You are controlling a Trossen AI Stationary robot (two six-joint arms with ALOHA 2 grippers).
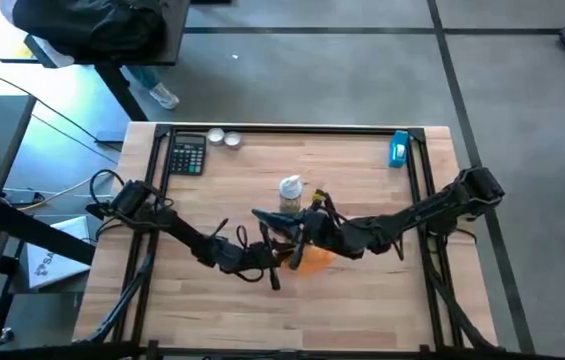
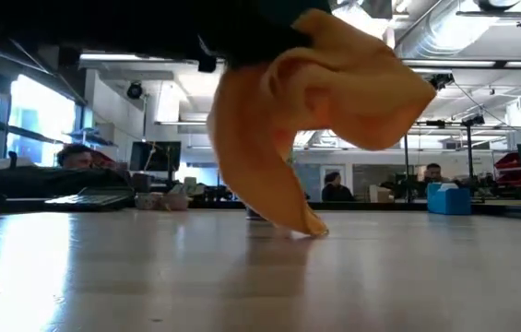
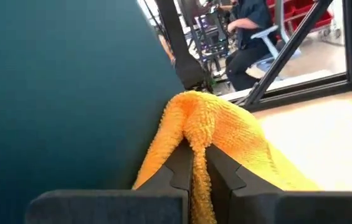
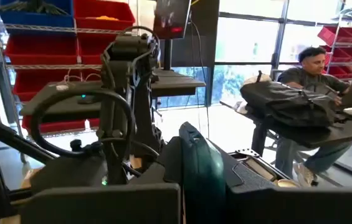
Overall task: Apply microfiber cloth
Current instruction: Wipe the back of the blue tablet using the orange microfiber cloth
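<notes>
Pinching a fold of the soft, bright orange microfiber cloth [image 3: 225,134], the left hand [image 3: 199,177] is clenching on the fabric so that a ridge of it is bulging up between the two dark fingers, while the rest is draping down toward the pale wooden counter [image 1: 362,300]; from counter level the cloth [image 2: 320,111] is hanging in loose folds with only its lowest tip touching the wood. Judging by that limp drape, it is handling as a light, floppy, slightly grippy thing, best taken by a bunched fold as here, not by a flat edge. The right hand [image 4: 204,180] is grasping a flat, dark teal glossy device [image 4: 197,165] edge-on, close beside the cloth near the middle of the counter, with a small spray bottle [image 1: 290,192] standing just behind
</notes>
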